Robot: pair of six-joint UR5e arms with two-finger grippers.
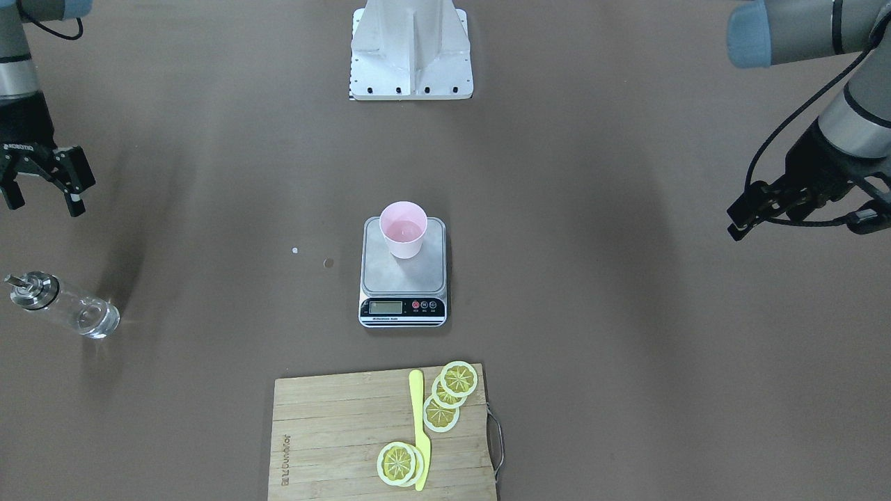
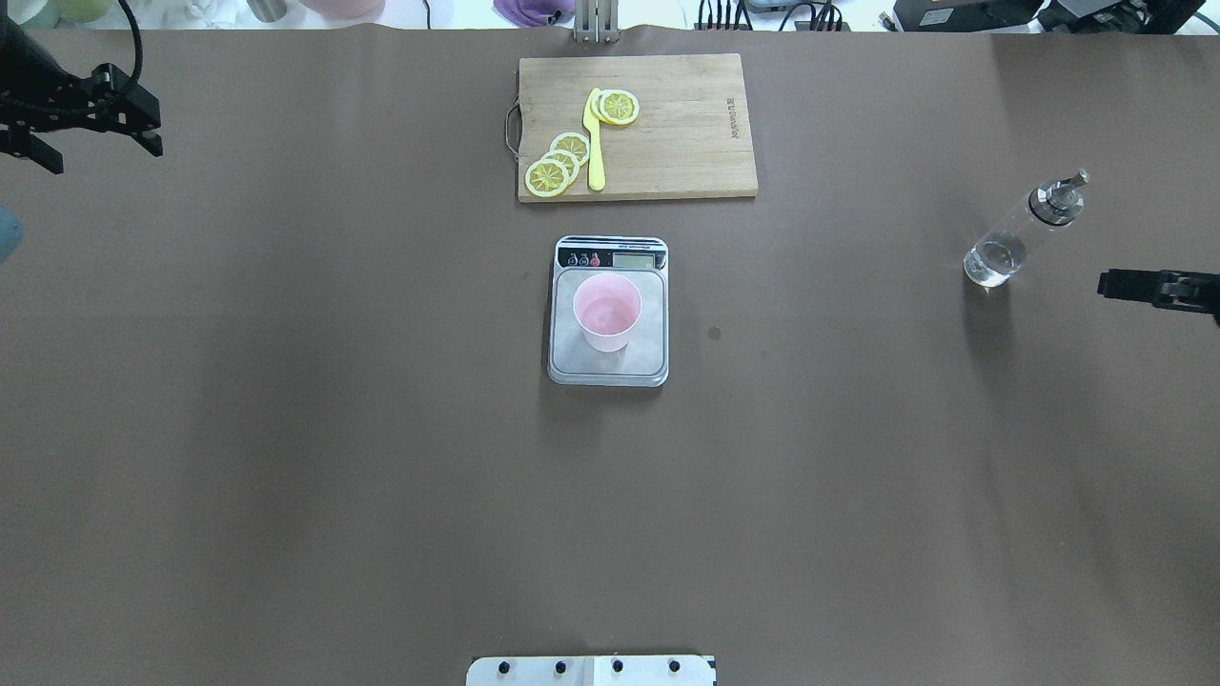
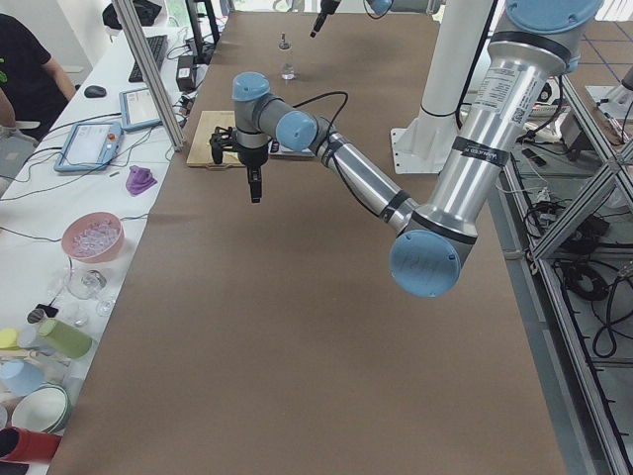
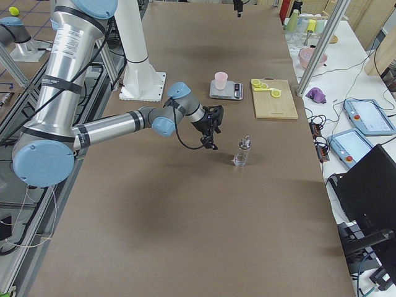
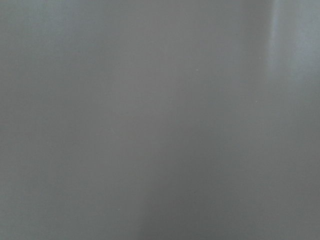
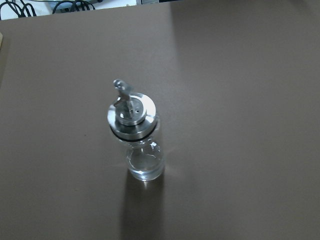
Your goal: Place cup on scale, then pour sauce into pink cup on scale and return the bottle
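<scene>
Closest to us, the bottle takes up a small part of the right wrist view: upright on the table, silver spout cap on top, sauce clear and low in the glass. Nothing touches it. We see the right gripper near it but apart, off the table, fingers spread, holding nothing. We place the bottle well apart from the scale, out toward the robot's right end of the table. On the scale the cup stands upright, roughly mid-platform. It has a faint sheen inside, and we can't tell if that is liquid. Far off on the other side the left gripper hangs with fingers spread too, empty. Its wrist view gives only blurred grey. Beyond the scale, operators' side, lies a cutting board with lemon slices and a yellow knife.

Risks, our call: we read the bottle as tall, narrow, slick glass, so a fingertip clipping the cap, or an off-centre grip, could tip it and spill sauce through the spout. Any carry to the scale crosses a wide gap, with room to drip on the table. The cup looks light. A nudge from the spout could knock it over or off the platform, and a fast tilt could overshoot the rim onto the display.
</scene>
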